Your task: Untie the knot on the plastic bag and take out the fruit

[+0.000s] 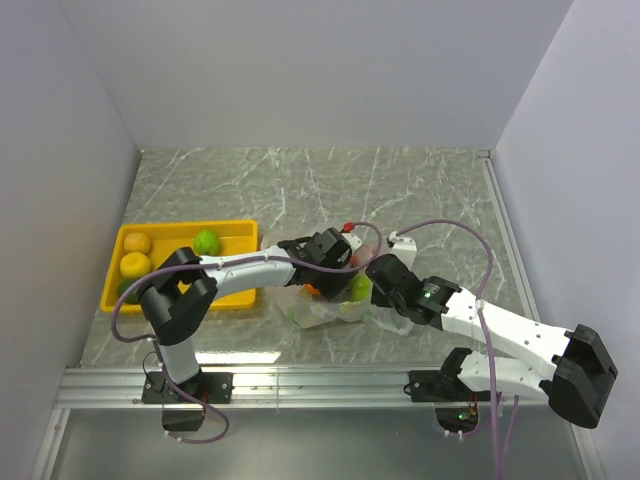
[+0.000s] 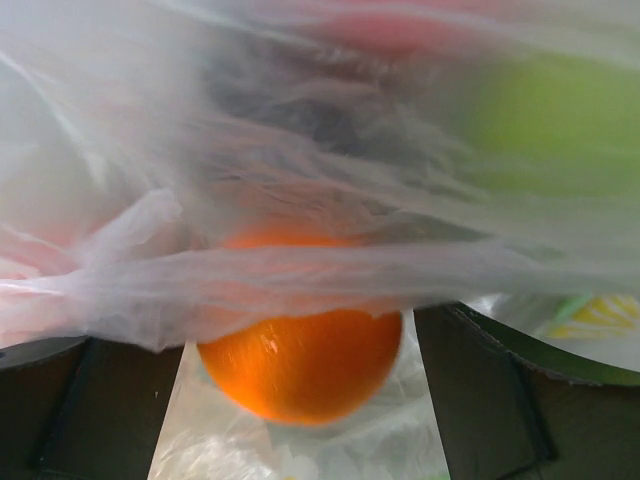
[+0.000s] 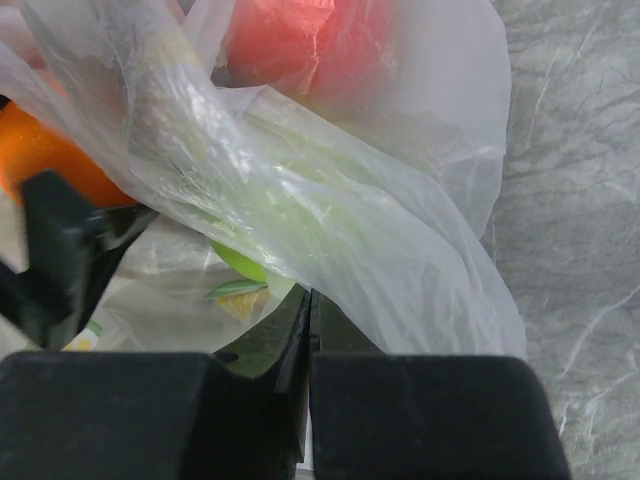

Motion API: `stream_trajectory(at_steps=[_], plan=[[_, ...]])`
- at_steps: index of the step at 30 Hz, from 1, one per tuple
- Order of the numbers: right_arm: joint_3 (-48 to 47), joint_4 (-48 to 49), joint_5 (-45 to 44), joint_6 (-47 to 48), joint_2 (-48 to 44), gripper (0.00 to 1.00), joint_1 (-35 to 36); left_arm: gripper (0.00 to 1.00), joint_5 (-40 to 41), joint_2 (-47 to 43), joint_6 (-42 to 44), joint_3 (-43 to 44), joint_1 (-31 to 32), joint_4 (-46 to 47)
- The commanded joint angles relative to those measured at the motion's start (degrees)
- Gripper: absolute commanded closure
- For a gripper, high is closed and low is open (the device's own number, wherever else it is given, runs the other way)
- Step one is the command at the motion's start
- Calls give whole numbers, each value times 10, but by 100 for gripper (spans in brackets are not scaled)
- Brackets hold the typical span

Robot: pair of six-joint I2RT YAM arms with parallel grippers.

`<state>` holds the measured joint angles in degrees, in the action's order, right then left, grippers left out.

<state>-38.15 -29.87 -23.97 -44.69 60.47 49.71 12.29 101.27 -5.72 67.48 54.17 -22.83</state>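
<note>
The plastic bag (image 1: 325,305) lies crumpled at the table's middle, with fruit inside. My left gripper (image 1: 335,262) reaches into it. In the left wrist view its jaws (image 2: 300,330) stand wide apart on either side of the orange fruit (image 2: 300,370), and a bunched strip of film (image 2: 200,275) lies across the fingers. A light green fruit (image 2: 550,120) and a pink-red one (image 2: 400,30) show through the film. My right gripper (image 3: 310,292) is shut, pinching bag film (image 3: 330,220) at its tips; a red fruit (image 3: 300,40) and a green one (image 3: 240,262) lie beyond. I cannot make out the knot.
A yellow tray (image 1: 180,228) stands at the left with two yellow fruits (image 1: 137,243), a light green fruit (image 1: 206,241) and a dark green one (image 1: 128,290). White walls close in the marble table on three sides. Purple cables loop over both arms.
</note>
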Motion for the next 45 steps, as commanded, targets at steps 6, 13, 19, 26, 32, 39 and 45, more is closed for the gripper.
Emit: stream_trajectory(at_steps=[6,13,19,26,32,39,45], plan=[[5,17,-6,-6,-3,100,-2,10,-6,40,-13,-24,-6,34],[4,12,-23,-3,-10,100,-2,58,-42,-41,-46,-34,-7,31],[3,5,-38,-5,-5,100,-10,64,-107,-147,-67,-56,-6,25],[4,2,-41,-9,-3,100,-23,69,-204,-265,-79,-58,-20,-8],[15,7,-34,-18,-9,100,-24,69,-141,-373,-178,-60,-130,29],[24,10,-30,-22,-13,100,-24,70,22,-413,-294,-88,-302,-48],[25,9,-30,-13,-23,100,-24,58,-29,-423,-350,-203,-458,-42]])
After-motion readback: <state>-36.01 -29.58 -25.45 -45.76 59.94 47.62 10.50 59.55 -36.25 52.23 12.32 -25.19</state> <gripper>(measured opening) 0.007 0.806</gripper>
